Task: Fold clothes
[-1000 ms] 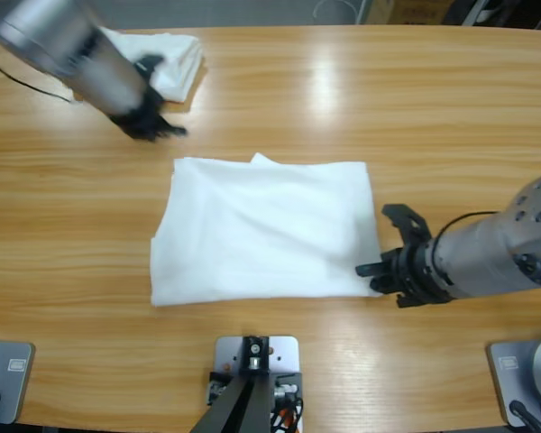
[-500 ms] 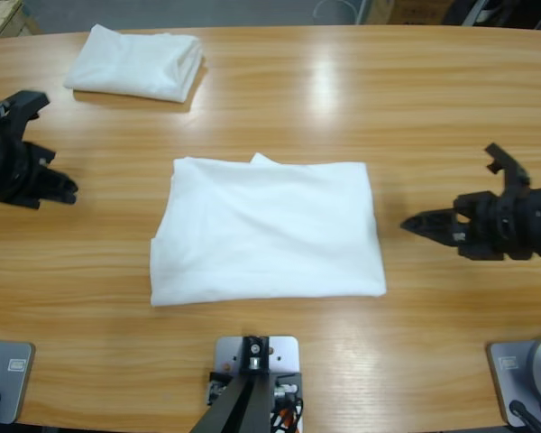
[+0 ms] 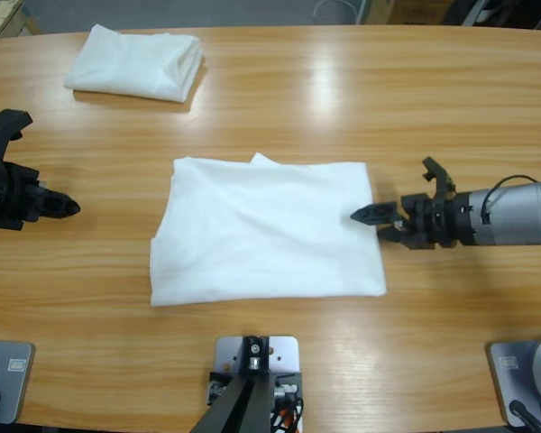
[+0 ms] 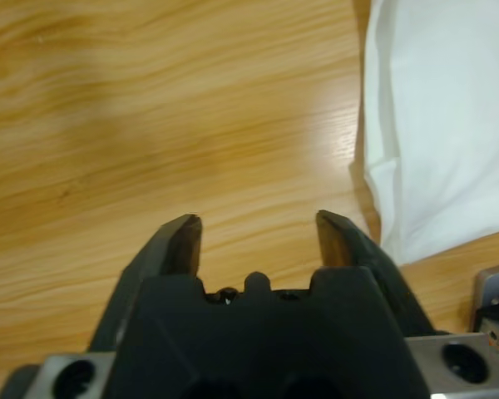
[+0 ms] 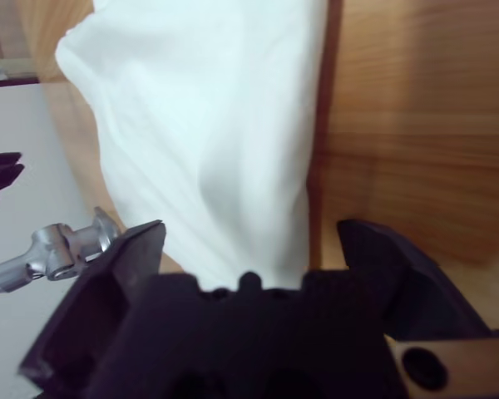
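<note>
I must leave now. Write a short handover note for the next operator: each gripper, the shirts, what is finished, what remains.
Left gripper: open, empty, over bare wood, apart from the shirt's left edge.
Right gripper: open, holding nothing, its tips at the right edge of the centre T-shirt.
Centre T-shirt: lies flat, partly folded into a wide rectangle.
Folded T-shirt: compact stack at the table's far left.
Done: one shirt. Left: probably finish folding the centre one.

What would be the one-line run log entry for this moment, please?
step: fold clothes | left gripper: open, over bare table | right gripper: open, at half-folded T-shirt right edge | folded T-shirt: far-left
</note>
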